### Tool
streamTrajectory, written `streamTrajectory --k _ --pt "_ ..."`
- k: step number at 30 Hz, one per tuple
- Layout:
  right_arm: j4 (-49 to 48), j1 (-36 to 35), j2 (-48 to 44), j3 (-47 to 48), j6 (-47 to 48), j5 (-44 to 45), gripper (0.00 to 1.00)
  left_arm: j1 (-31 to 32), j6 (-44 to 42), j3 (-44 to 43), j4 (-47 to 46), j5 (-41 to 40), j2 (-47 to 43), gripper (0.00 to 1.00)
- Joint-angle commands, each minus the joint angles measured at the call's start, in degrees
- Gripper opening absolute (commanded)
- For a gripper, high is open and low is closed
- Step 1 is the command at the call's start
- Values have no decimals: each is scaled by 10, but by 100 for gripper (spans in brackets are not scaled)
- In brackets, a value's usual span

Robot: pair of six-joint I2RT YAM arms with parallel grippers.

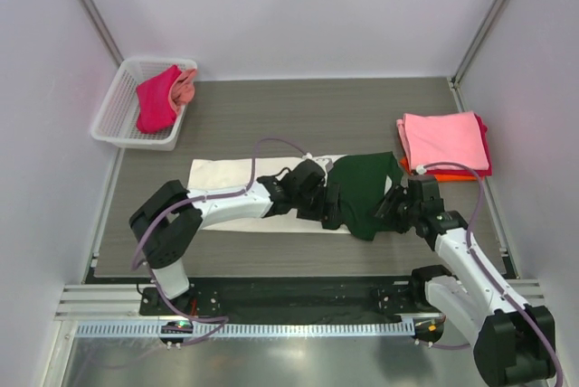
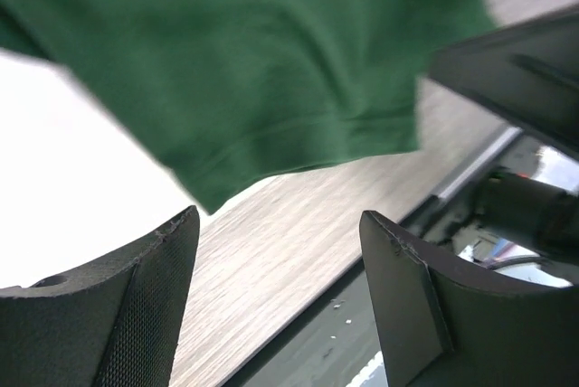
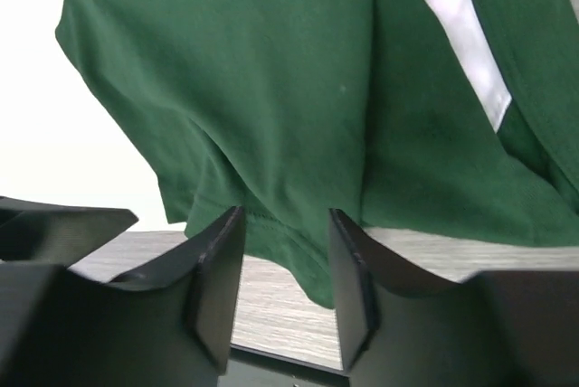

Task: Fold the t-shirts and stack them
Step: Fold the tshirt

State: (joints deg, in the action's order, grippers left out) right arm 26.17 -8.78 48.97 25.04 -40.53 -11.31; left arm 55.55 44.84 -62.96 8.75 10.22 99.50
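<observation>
Gaping empty, the left gripper (image 2: 280, 224) hangs beside the green sleeve (image 2: 253, 61); the right gripper (image 3: 285, 220) stands part open, the sleeve's hem in its gap, unpinched. The t-shirt (image 1: 226, 179) lies on the table (image 1: 271, 116) before the arms. Light, limp cloth: likely best pinched at the hem.

Grey wood-grain table (image 1: 271, 116), green t-shirt (image 1: 222, 179) spread centre, folded stack (image 1: 443, 141) right, basket (image 1: 113, 120) far-left.
</observation>
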Motion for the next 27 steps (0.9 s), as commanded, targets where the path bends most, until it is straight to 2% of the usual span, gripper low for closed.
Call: streamTrajectory --k 1,3,7,11,14,19,20,21,22,23,26,27 --pt "21 2 -22 -6 5 2 49 4 24 -9 41 -37 14 72" --pt "34 2 -28 -10 6 3 52 5 26 -11 48 -42 16 72" --pt "55 2 -41 -24 6 4 53 5 29 -18 55 -42 33 70" --pt "57 1 -65 -40 -2 -11 53 4 33 -27 51 -27 53 60" --pt "59 1 -70 -50 -3 -20 52 4 36 -33 45 -25 64 50" --pt "51 1 -68 -61 -3 -34 45 4 39 -32 36 -22 64 20" --pt "48 1 -66 -62 -3 -36 42 4 38 -30 36 -24 60 15" --pt "47 1 -66 -62 -3 -38 39 4 39 -26 36 -28 51 7" --pt "46 2 -65 -64 -2 -40 37 3 38 -23 36 -28 44 4" --pt "43 1 -65 -65 -2 -43 25 -1 38 -15 36 -29 39 2" --pt "46 2 -69 -68 -2 -45 1 -8 39 3 37 -27 15 0" --pt "47 1 -70 -68 -4 -45 1 -9 39 6 36 -26 9 0"
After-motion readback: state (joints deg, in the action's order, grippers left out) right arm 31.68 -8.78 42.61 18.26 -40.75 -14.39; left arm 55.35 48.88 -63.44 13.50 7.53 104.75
